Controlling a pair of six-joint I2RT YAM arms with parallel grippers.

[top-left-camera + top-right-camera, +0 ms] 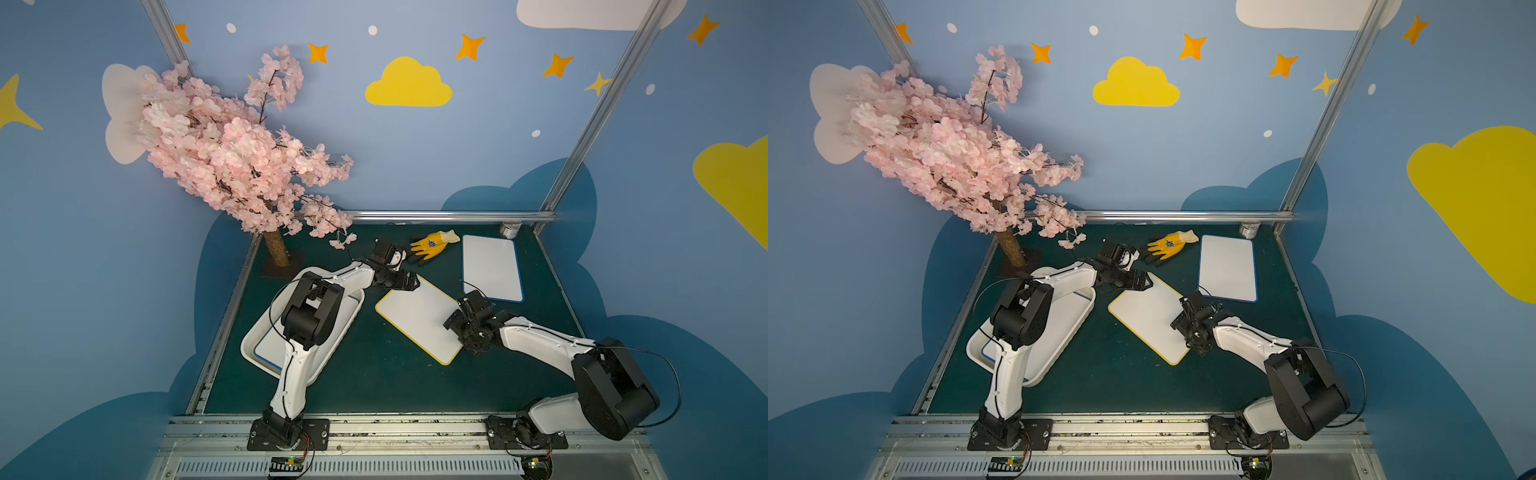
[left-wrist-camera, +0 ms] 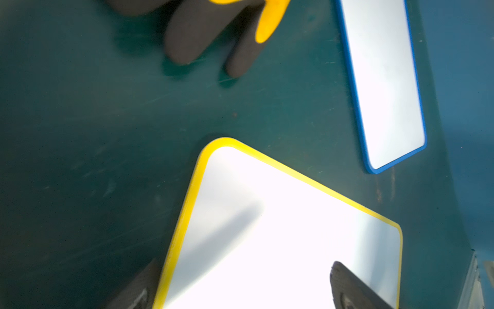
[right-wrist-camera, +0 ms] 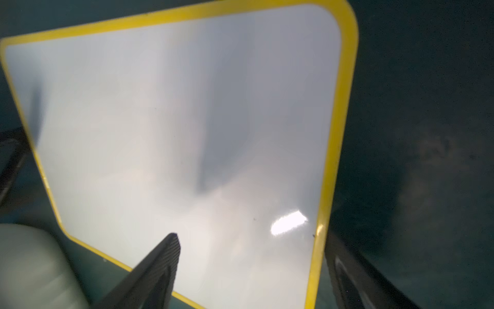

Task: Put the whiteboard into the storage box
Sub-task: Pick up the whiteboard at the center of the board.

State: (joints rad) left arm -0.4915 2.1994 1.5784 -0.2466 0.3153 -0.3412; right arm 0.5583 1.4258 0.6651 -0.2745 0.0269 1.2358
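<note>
- across the middle of both top views, the yellow-rimmed whiteboard [image 1: 417, 320] lies flat and skewed on the green tabletop [image 1: 374, 374]. it is close beside the storage box [image 1: 338, 332] at the left of the frame, which the left arm partly hides.
- one blue-rimmed board [image 1: 270, 347] already sits inside the box. a second blue-rimmed whiteboard [image 1: 492, 268] lies at the upper right, near a yellow glove [image 1: 432, 244].
- the left fingers [image 2: 350, 289] stand wide at the yellow board's upper corner. in the left wrist view one hangs over the white face and its partner sits off the rim, over the tabletop. nothing is held.
- the right fingers [image 3: 157, 270] are also spread wide, at the board's right-hand short edge. one is over the face and one is just outside the yellow rim. whether either touches the board i cannot tell.
- the board looks like a thin, stiff, light panel. its face is glossy and throws glare, so it is probably slippery, and the yellow rim is the better place to pinch.
- lying flat, it leaves no gap for a lower finger, so an edge likely has to be tipped up or slid before a pinch can close.
- held at one edge it may swing or slip. a grip at each end should keep it level.
- the box looks only slightly bigger than a board, so the board needs squaring to it, and it would then rest on the board already inside.
</note>
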